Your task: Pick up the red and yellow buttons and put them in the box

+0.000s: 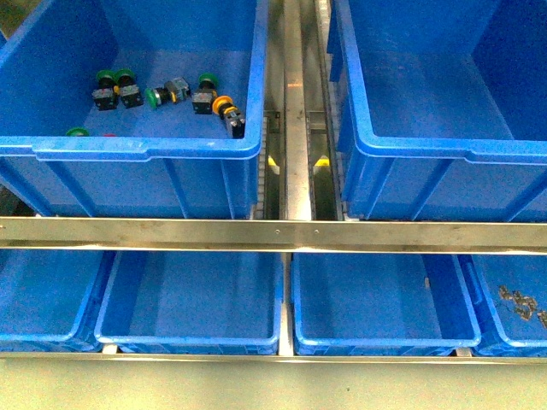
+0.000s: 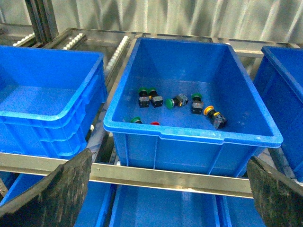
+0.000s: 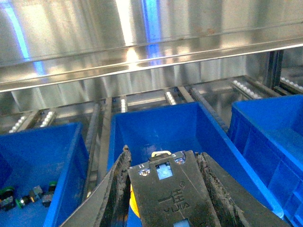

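Yellow-capped push-button switch point(image 1: 224, 106) lies at the upper left, inside the deep blue plastic crate point(image 1: 145, 150), among green-capped switches point(image 1: 154, 98). Left pincer point(image 2: 165, 189) gapes wide and empty; right pincer point(image 3: 163, 189) seems to grip something yellow. Descend squarely, avoiding green caps.

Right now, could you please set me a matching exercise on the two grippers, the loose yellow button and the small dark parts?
1 left gripper
2 right gripper
3 loose yellow button
4 small dark parts

a in lower right crate
b jaws wide apart, nothing between
c jaws shut on held yellow button
d in upper left crate

Pairs: 1-b, 2-c, 3-d, 4-a
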You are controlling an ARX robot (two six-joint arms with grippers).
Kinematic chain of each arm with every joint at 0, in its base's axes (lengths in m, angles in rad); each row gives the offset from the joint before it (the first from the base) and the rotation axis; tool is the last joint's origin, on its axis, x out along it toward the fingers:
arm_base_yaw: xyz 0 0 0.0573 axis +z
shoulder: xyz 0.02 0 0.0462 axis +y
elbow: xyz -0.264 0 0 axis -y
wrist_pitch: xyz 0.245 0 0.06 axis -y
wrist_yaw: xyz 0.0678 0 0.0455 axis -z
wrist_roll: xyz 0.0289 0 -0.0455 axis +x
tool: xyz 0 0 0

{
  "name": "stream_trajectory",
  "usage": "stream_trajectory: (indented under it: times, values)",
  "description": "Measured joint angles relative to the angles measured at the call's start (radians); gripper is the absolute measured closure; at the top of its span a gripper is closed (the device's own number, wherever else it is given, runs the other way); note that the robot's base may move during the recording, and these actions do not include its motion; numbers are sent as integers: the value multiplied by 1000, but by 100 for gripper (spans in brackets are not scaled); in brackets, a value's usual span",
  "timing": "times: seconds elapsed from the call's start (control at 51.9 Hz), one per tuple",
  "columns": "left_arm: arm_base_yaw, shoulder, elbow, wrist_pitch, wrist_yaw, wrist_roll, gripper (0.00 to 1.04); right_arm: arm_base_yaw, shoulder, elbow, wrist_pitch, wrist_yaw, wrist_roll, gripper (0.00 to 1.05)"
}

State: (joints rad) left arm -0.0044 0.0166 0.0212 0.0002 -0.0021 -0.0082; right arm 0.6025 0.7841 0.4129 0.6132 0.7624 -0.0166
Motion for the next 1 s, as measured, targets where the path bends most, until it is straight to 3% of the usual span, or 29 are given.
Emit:
stream_trajectory:
  times: [0.52, 1.002]
  values:
    - [0, 0, 0, 0, 0, 0, 8, 29, -56, -60, -64, 41, 20, 71]
    - [0, 0, 0, -1, 2, 1, 8, -21, -127, -85, -164, 20, 98, 71]
